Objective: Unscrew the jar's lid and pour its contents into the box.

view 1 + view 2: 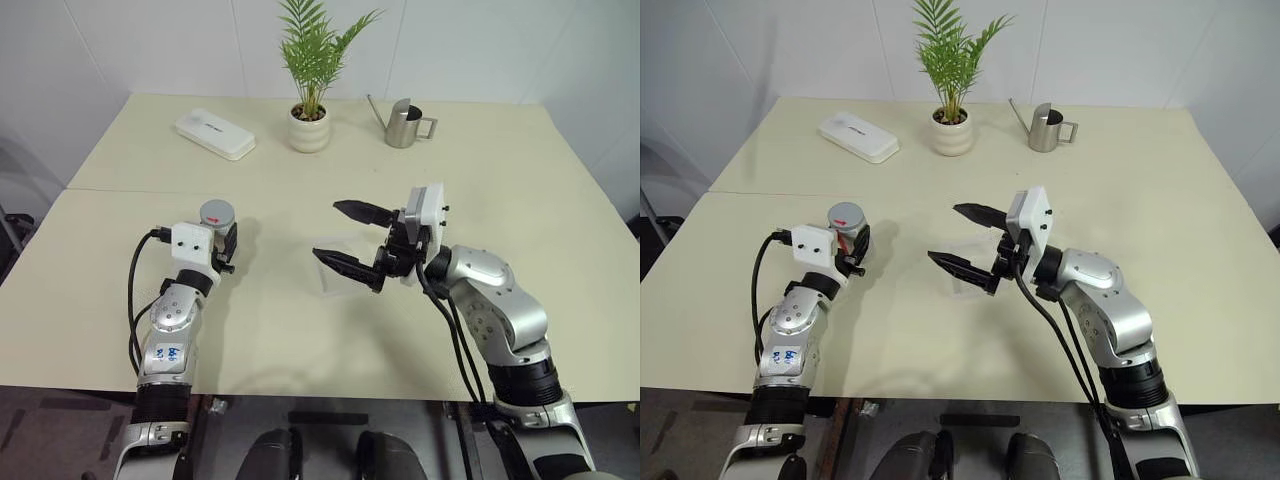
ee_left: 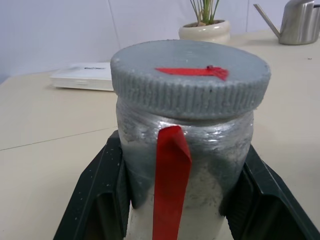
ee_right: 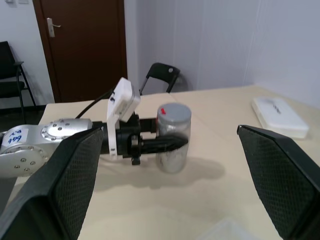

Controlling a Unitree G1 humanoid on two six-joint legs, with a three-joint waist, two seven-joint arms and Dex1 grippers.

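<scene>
The small silver jar [image 2: 200, 150] with a red strip on its side stands on the table at the left. Its grey lid [image 1: 216, 211], marked red on top, is on it. My left gripper [image 1: 224, 243] is shut on the jar's body, one black finger [image 2: 100, 200] on each side below the lid. The contents are hidden inside the jar. My right gripper [image 1: 327, 230] hangs open at mid-table, pointing left toward the jar, about two hand widths from it. The clear box [image 1: 965, 283] lies on the table just under its fingers.
A flat white case [image 1: 215, 134], a potted plant [image 1: 310, 128] and a steel watering can [image 1: 405, 123] stand along the table's far side. In the right wrist view, a dark door [image 3: 80, 45] and a chair [image 3: 162, 75] are beyond the table.
</scene>
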